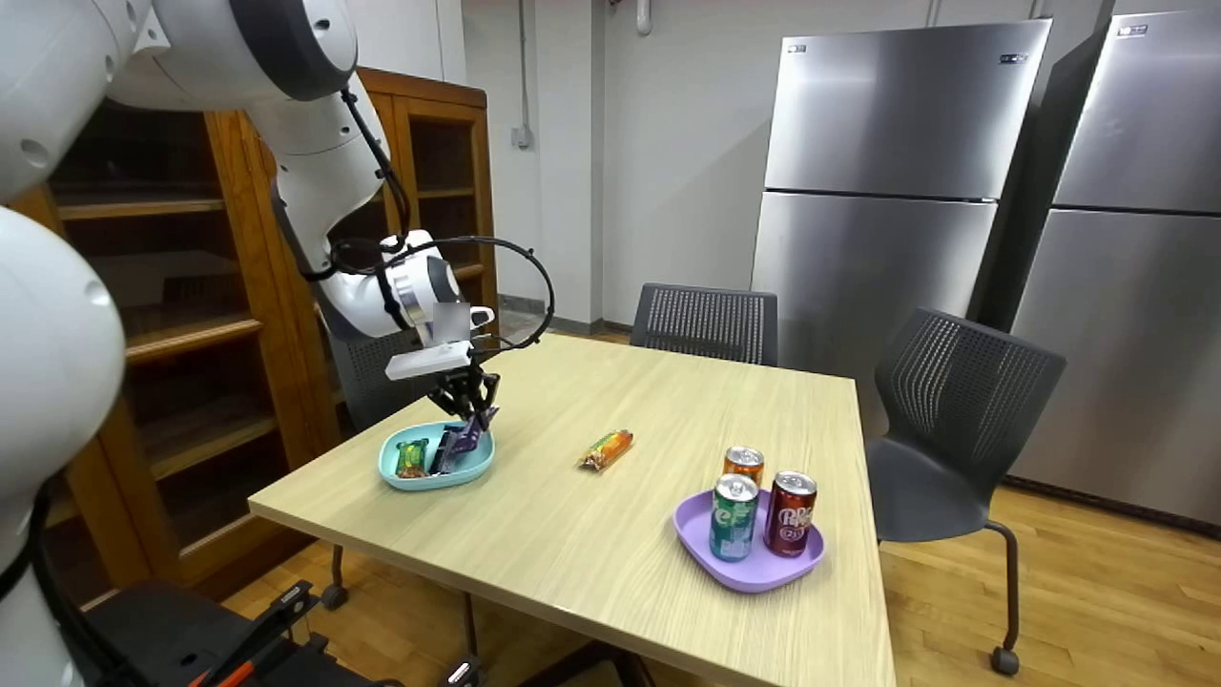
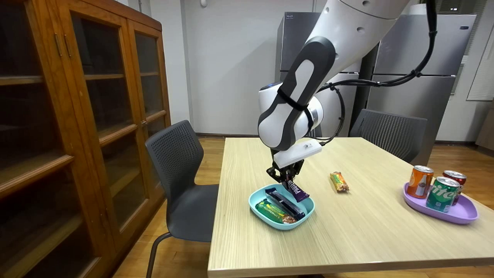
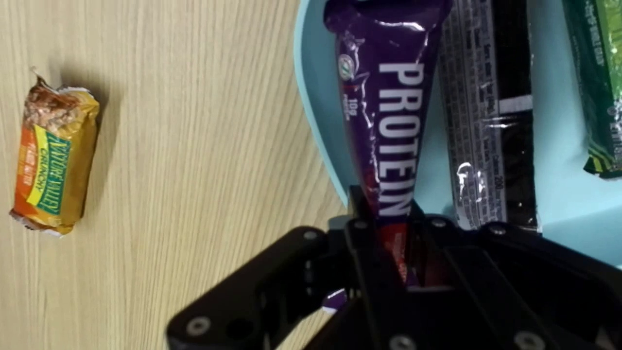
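jaws closed tight on a purple protein bar (image 3: 391,112) hold it tilted over the blue tray (image 3: 559,201). grey chairs (image 1: 963,401) surround the pale wood-grain bench (image 1: 534,506), with steel fridges (image 1: 887,124) and a glass-fronted cabinet (image 2: 102,135) beyond.

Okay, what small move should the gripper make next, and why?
I'd probably ease the gripper slightly lower before any release: the purple protein bar it grips has its free end over the blue tray, and I can't tell whether it's resting there.
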Robot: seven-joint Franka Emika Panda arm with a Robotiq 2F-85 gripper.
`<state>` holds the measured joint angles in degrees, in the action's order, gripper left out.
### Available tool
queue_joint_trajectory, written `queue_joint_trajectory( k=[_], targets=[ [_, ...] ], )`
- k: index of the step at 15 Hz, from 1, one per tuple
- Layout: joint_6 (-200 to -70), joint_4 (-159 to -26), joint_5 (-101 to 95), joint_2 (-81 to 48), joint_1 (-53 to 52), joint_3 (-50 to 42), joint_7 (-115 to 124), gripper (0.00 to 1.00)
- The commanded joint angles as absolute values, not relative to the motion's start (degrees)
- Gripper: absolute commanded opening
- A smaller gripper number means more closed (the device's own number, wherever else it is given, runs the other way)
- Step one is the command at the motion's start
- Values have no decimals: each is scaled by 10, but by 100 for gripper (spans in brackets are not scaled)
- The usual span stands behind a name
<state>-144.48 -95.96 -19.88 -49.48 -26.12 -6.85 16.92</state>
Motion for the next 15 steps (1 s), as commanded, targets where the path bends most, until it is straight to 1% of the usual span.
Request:
queue_joint_trajectory(
  k=[1,15],
  targets=[
    [-1420,-983,-211,-475,-254,-59,141,4],
    [-1390,-990,-210,-476,-249,-42,98,4]
  ],
)
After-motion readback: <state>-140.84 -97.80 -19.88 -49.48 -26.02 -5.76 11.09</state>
